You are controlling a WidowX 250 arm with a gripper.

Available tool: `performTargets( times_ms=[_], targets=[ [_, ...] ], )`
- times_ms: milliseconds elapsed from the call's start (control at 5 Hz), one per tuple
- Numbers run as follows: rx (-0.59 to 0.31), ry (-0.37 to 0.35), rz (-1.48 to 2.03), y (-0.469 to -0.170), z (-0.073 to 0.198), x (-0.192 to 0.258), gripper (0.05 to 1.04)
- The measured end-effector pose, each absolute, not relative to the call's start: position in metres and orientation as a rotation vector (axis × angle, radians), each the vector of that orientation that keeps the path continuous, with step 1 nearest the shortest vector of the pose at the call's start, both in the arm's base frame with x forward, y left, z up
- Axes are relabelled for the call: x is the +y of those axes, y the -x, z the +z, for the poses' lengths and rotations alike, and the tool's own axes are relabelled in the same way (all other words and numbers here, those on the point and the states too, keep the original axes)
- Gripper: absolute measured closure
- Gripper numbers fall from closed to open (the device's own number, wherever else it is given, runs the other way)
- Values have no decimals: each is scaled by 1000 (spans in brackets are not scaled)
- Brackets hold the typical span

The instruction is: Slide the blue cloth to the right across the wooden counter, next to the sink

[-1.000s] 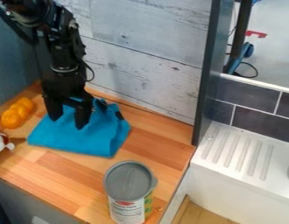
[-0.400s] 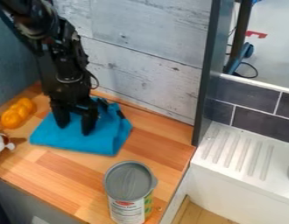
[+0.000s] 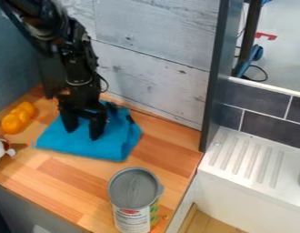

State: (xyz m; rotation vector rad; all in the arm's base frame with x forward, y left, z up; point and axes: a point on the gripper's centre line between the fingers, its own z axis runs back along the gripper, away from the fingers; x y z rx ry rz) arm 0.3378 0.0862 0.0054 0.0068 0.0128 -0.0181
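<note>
The black gripper [image 3: 82, 132] hangs at the left, its two fingers apart and pointing down onto a blue cloth [image 3: 116, 144]. Both fingertips appear to touch the cloth's upper surface, with blue fabric visible between them. The cloth lies on the wooden counter, roughly flat at its front and bunched up behind the gripper, where a dark patch shows near its back right edge.
A grey-lidded can [image 3: 135, 189] stands near the counter's front right. Orange fruit-like objects [image 3: 17, 118] and a small white and brown toy [image 3: 1, 149] lie at the left edge. Behind is a plank wall [image 3: 146, 68]; a white sink unit [image 3: 249, 159] stands right.
The gripper has shifted right and slightly toward the camera. The blue cloth has slid a little to the right along with it.
</note>
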Motion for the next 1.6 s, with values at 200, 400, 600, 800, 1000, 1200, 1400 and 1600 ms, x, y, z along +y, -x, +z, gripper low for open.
performTargets(
  times_ms=[200,400,600,800,1000,1200,1400,1600],
  targets=[
    [50,0,-116,-347,5,53,83],
    [83,5,-200,-352,5,23,83],
    [121,8,-294,-352,7,-12,83],
    [160,7,-334,-341,9,-30,83],
    [181,-14,-324,-333,9,-36,83],
    [178,-34,-316,-334,10,-34,83],
    [137,-79,-303,-335,27,-25,83],
    [105,-119,-285,-336,40,-15,83]
  ],
)
